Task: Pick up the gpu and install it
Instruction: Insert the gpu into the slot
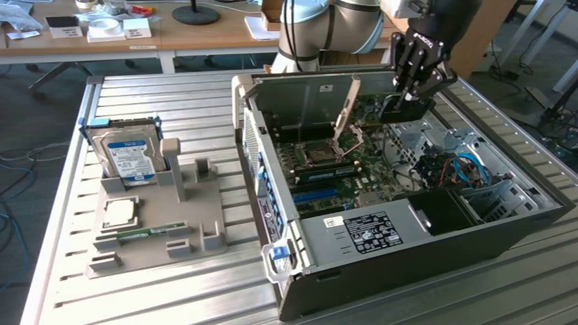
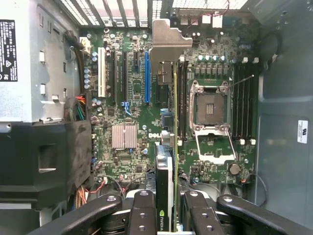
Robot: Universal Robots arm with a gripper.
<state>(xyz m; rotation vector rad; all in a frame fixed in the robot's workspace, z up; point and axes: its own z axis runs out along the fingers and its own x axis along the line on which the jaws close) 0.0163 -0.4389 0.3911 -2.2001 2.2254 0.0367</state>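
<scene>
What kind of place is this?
Probably a robot lab or workshop: a robot arm holds a graphics card over an open computer on a metal table, with cluttered desks behind.

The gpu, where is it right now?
The gpu hangs in the gripper above the motherboard inside the open computer case, toward the exterior view's right.

Exterior view overlooks the case [image 1: 407, 264]; wrist view (close) looks inside.
</scene>
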